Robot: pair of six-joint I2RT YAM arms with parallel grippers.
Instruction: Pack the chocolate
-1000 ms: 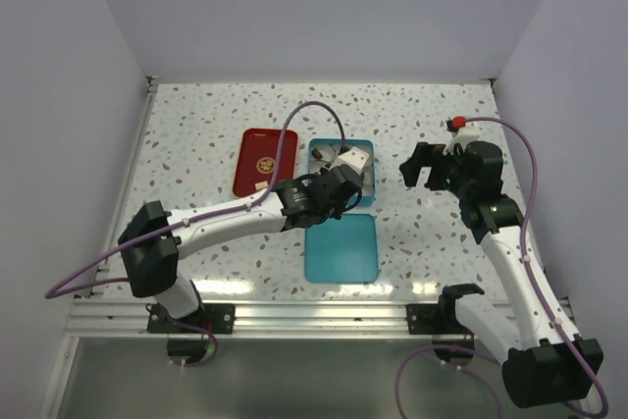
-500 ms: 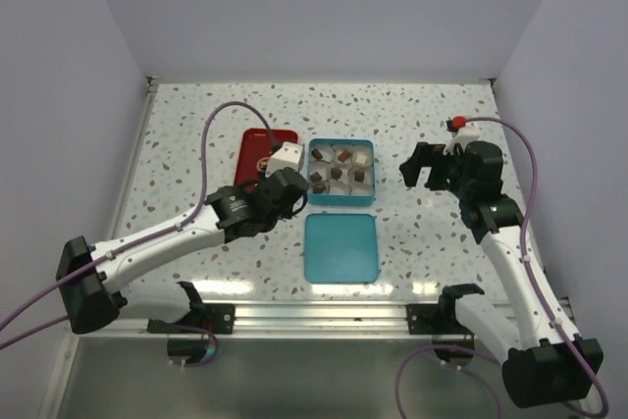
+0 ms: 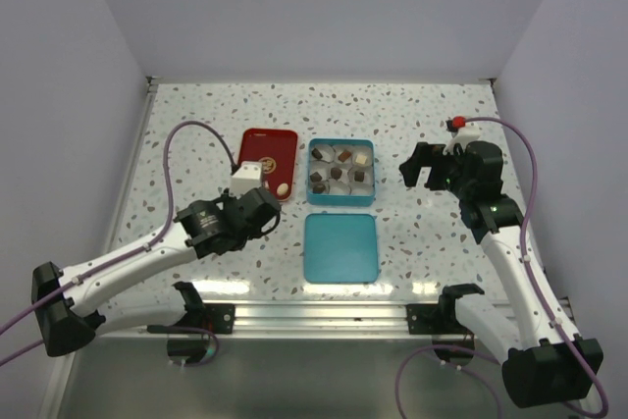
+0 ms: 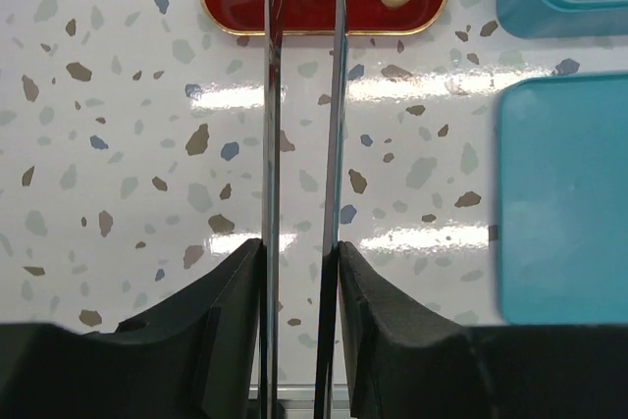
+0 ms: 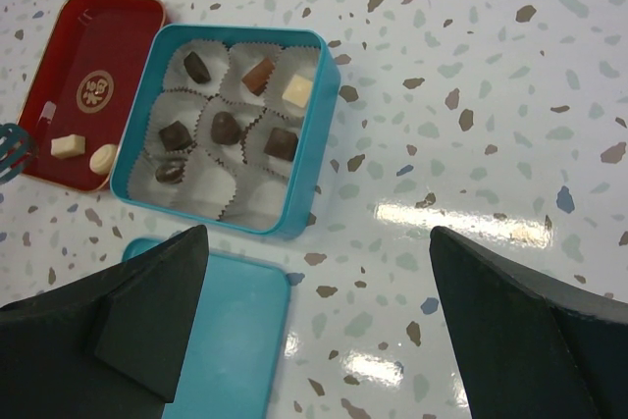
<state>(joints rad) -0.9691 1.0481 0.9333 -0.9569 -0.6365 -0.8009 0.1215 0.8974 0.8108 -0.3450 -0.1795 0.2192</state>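
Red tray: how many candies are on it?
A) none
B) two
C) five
B: the red tray holds just two pale pieces side by side, a cream block and a cream oval.
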